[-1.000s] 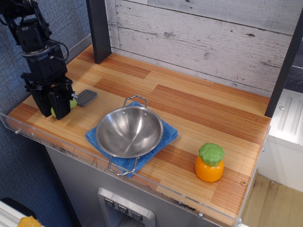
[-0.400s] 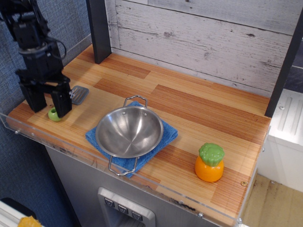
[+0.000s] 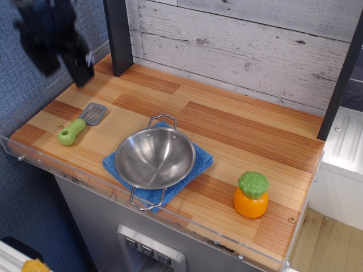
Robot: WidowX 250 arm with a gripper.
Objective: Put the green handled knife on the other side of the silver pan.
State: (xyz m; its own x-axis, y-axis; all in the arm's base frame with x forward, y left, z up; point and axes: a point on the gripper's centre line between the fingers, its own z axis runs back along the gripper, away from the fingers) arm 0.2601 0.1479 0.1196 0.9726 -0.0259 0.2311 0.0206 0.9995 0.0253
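1. Along the front edge, toward the right corner, the orange toy with green top sits where it was a second ago; you can leave it out of your reckoning.
2. Mid-front, the silver pan rests on a blue cloth, also unmoved.
3. Near the front-left corner, the green handled knife now lies flat on the wood, handle toward the front edge, slotted head pointing back. It is left of the pan and well apart from it.
4. At the back-left corner, the gripper has risen off the table and shows blurred. A second ago it was down on the knife, closed around the handle; now it holds nothing, and its two fingers seem spread.
5. Judging from this, the knife has been set down and let go on the pan's left side, so your placement looks finished.
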